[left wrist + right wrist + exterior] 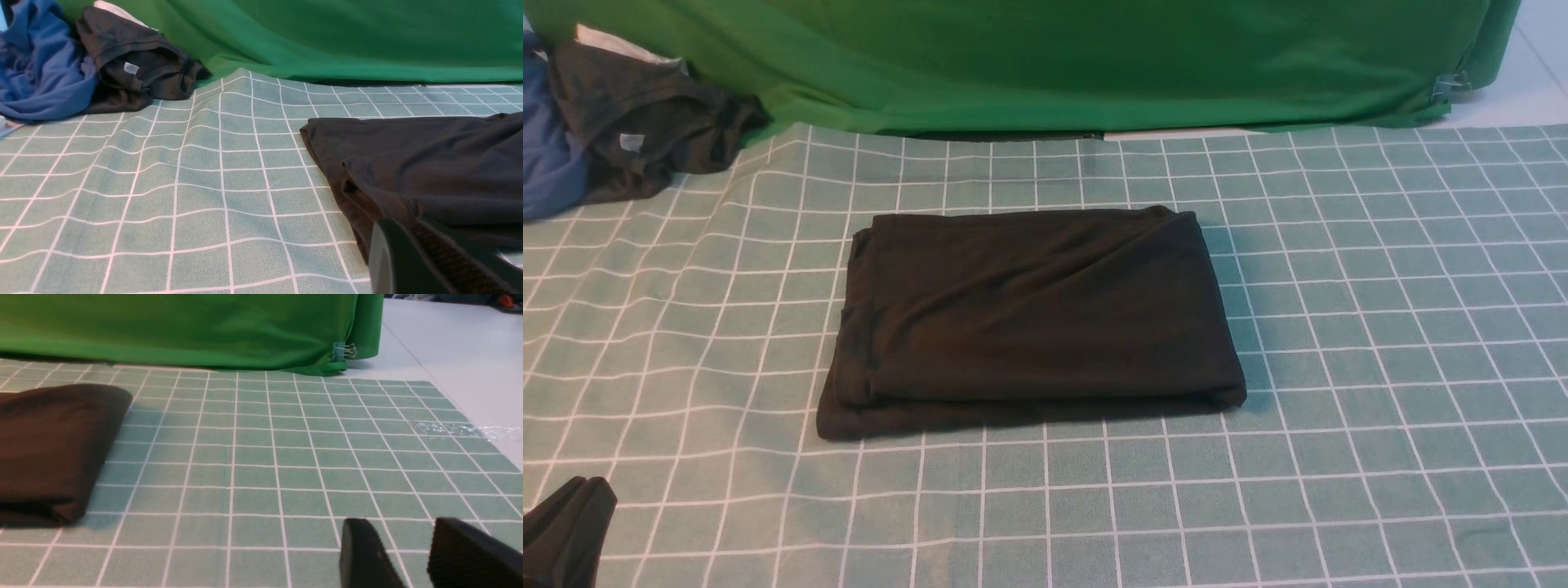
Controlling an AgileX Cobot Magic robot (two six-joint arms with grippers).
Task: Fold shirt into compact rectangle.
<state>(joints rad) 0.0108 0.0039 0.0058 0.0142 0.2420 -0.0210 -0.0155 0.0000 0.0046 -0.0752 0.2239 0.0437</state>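
Across the whole width of the scene spreads the teal checked tablecloth [1339, 327], with the green backdrop [1054, 57] draped along its far edge, pinned by a small binder clip [343, 351] at the far right corner. And right at the middle of that cloth sits the shirt [1037, 310], black, folded into a tidy rectangle, layers stacked, its lower layer peeking out along the near and left edges. No print showing from any angle. Over in the far left corner, a heap: the blue garment [36, 69] and, resting against it, a dark grey garment [135, 65] with a little grey tag facing out. Both well apart from the shirt. Now the arms: the left gripper [412, 261] hangs over bare cloth to the near left of the shirt, fingers pressed together, nothing between them. The right gripper [412, 551] hangs over bare cloth to the shirt's right, well clear, its two dark fingers [363, 555] parted with just tablecloth showing in the gap.
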